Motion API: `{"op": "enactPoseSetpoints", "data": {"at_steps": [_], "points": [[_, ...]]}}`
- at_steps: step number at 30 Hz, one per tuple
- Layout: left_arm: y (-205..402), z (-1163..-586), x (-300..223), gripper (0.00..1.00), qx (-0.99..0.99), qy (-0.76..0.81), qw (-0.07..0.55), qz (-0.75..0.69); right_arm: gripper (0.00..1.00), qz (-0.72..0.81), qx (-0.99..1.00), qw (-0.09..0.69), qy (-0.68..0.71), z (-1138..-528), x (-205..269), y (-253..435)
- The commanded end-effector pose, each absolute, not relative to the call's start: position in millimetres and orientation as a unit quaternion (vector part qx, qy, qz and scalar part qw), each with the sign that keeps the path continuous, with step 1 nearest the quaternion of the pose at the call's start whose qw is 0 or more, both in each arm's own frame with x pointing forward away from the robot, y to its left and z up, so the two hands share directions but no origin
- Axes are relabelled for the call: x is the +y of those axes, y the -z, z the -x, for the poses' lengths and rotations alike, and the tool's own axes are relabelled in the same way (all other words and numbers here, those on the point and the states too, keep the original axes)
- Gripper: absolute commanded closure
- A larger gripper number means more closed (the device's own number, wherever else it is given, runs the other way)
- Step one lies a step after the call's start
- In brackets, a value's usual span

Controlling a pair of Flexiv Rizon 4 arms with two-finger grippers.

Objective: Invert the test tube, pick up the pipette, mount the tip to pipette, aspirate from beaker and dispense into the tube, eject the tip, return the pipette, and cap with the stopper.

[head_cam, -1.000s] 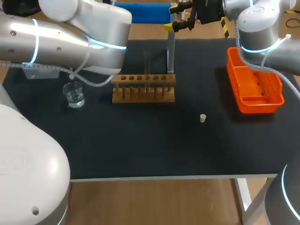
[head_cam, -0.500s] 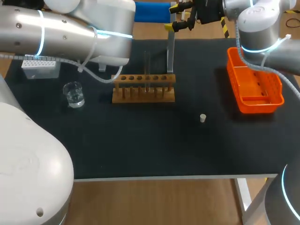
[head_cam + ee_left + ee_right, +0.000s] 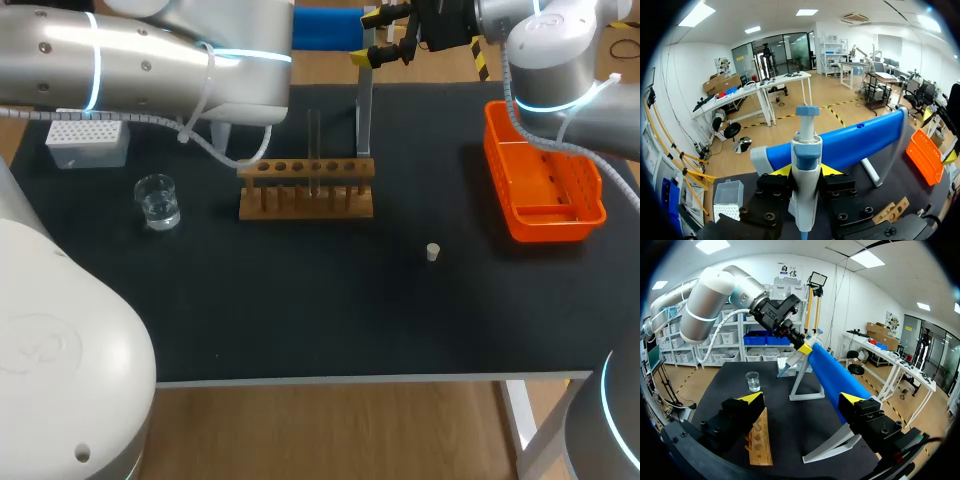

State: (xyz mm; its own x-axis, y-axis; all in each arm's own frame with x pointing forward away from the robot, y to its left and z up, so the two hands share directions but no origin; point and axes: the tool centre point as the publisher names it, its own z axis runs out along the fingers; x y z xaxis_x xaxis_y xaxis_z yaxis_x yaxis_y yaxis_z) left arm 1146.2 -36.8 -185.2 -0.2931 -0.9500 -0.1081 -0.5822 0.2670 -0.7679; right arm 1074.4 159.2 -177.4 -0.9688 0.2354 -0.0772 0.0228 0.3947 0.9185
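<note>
Nearest me on the black surface (image 3: pixel 300 320) lies the small white stopper (image 3: pixel 432 252), on its own. Farther back stands the wooden rack (image 3: pixel 307 190) with the test tube (image 3: pixel 313 145) standing in it. The beaker (image 3: pixel 158 201) of clear liquid sits to the rack's left, the tip box (image 3: pixel 88 143) beyond the beaker, and an orange basket (image 3: pixel 545 225) well to the right. At the far edge, my left tool (image 3: pixel 805 171) grips the pipette (image 3: pixel 804 200) just beside the blue stand (image 3: pixel 850 145). My right tool (image 3: pixel 804 399) hangs near the stand's right end, its fingers spread wide and holding nothing.
</note>
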Motion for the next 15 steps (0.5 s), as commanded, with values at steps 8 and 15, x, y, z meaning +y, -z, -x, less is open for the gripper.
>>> {"op": "enactPoseSetpoints", "data": {"at_steps": [8, 15], "points": [[183.6, -1156.8, -41.8, 1.00, 0.753, 0.288, 0.281, 0.521, 0.00, -0.077, 0.830, 0.096, -0.544, -1074.8, 158.3, 176.9], [188.5, -1155.1, -39.5, 1.00, 0.755, 0.280, 0.276, 0.525, 0.00, -0.077, 0.830, 0.096, -0.544, -1074.8, 158.3, 176.9]]}}
